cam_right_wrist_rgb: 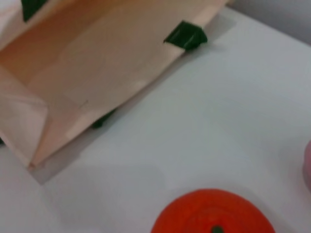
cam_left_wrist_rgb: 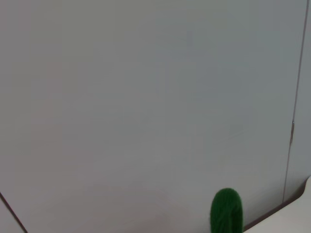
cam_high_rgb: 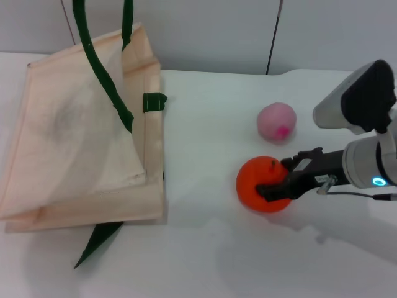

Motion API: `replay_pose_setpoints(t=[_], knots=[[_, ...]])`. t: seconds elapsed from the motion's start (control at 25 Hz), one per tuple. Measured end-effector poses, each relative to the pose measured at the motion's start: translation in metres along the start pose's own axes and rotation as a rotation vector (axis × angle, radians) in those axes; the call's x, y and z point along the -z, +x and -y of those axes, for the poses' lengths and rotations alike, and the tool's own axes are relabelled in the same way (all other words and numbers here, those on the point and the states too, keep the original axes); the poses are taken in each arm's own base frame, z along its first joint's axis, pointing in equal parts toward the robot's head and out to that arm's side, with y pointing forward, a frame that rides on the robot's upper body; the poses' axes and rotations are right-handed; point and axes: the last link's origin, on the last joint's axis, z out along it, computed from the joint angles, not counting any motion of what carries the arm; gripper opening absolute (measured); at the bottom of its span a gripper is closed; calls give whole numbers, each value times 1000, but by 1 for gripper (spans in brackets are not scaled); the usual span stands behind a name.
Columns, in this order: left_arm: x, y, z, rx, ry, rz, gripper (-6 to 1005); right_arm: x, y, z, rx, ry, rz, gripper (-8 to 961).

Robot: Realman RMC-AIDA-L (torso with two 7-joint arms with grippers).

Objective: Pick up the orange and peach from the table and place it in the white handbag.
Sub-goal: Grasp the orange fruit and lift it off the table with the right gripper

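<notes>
The orange [cam_high_rgb: 257, 180] rests on the white table [cam_high_rgb: 205, 248], right of centre. My right gripper [cam_high_rgb: 274, 179] reaches in from the right, its dark fingers [cam_high_rgb: 273, 192] pressed against the fruit's near-right side and still wide open. The right wrist view shows the orange [cam_right_wrist_rgb: 214, 213] close below the camera. The peach [cam_high_rgb: 276, 121], pale pink with a magenta spot, sits just behind it, untouched. The white handbag [cam_high_rgb: 80, 136] lies on the left, its mouth toward the fruits, and its green straps [cam_high_rgb: 102, 81] rise out of the top of the head view. My left gripper is out of view; the left wrist view shows only a strap [cam_left_wrist_rgb: 226, 212] and wall.
A loose green strap end [cam_high_rgb: 96, 241] lies on the table in front of the handbag. A grey wall [cam_high_rgb: 248, 31] stands behind the table. Bare tabletop stretches between the handbag's mouth [cam_right_wrist_rgb: 97, 63] and the orange.
</notes>
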Motion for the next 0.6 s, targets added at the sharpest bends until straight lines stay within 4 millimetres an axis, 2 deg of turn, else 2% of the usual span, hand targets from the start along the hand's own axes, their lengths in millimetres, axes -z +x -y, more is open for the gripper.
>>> replay_pose_setpoints(t=[0.2, 0.4, 0.52, 0.6], knots=[[0, 0, 0, 0, -1, -1, 131, -9, 3, 5, -4, -6, -50, 824], [0, -1, 0, 1, -1, 0, 130, -8, 1, 6, -4, -10, -50, 782], [0, -2, 0, 3, 0, 2, 130, -5, -3, 5, 4, -7, -38, 646], [0, -2, 1, 3, 0, 3, 130, -3, -5, 5, 11, -3, -27, 626]])
